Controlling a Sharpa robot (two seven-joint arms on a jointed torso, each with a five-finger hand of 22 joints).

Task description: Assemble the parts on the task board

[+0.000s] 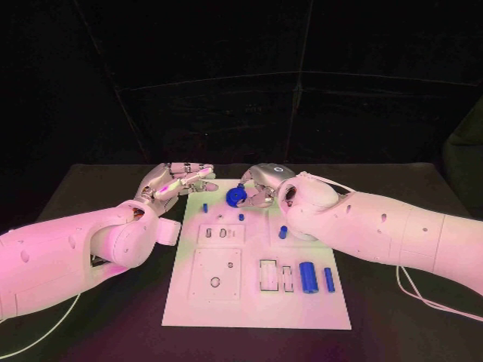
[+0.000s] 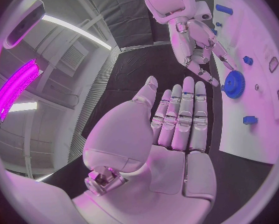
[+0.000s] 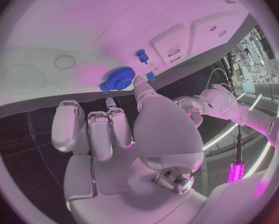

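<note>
From my head view I have the task board (image 1: 258,298) lying lengthwise in the middle of the black table (image 1: 416,332), and both of my hands are up at its far end. My right hand (image 1: 266,183) has a blue gear (image 1: 236,197) at its fingertips; in the left wrist view that gear (image 2: 233,83) sits at the board's edge with my right fingers (image 2: 204,74) touching its rim, and my right wrist view shows the thumb tip against the gear (image 3: 118,78), so I read it as pinched, the other fingers half curled. My left hand (image 1: 174,181) hovers just off the board's far left corner, fingers straight, close together and holding nothing, as the left wrist view (image 2: 176,134) confirms. Small blue pegs (image 1: 206,207) stand near the gear, one more blue peg (image 1: 283,232) stands further in, and two blue cylinders (image 1: 308,273) lie side by side by the near right slots. I can read no writing or labels on the board or parts.
</note>
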